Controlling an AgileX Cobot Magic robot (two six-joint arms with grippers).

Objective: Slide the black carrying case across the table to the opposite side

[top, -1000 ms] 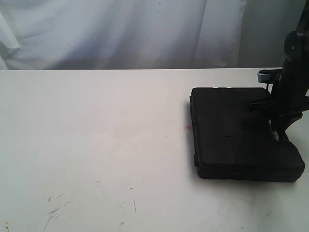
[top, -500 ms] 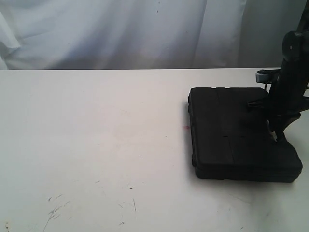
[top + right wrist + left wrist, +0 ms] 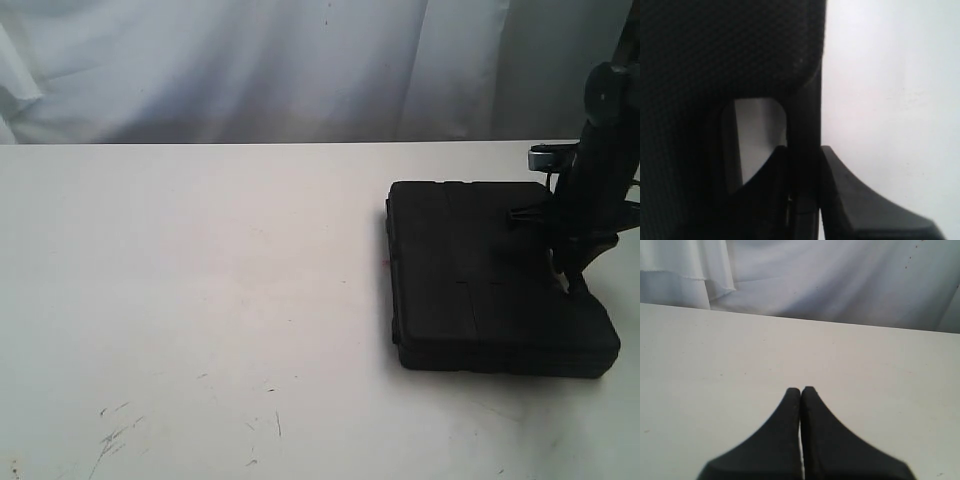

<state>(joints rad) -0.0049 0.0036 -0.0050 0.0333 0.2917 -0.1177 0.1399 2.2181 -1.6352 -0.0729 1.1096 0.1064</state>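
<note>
The black carrying case (image 3: 480,275) lies flat on the white table (image 3: 200,280), at its right side. My right gripper (image 3: 575,285) comes down on the case's right edge and is shut on the case's handle (image 3: 804,130); one finger sits inside the handle opening, the other outside it. The textured lid of the case (image 3: 715,55) fills much of the right wrist view. My left gripper (image 3: 800,390) is shut with nothing in it, hovering over bare tabletop (image 3: 715,355). It does not show in the exterior view.
A white cloth backdrop (image 3: 250,70) hangs behind the table's far edge. Thin dark scratches (image 3: 115,435) mark the tabletop near the front left. A faint pink-red spot (image 3: 385,264) lies just left of the case.
The case has slid a little to the left with my right gripper on its handle, nearly covering the pink-red spot. My left gripper shows no change.
</note>
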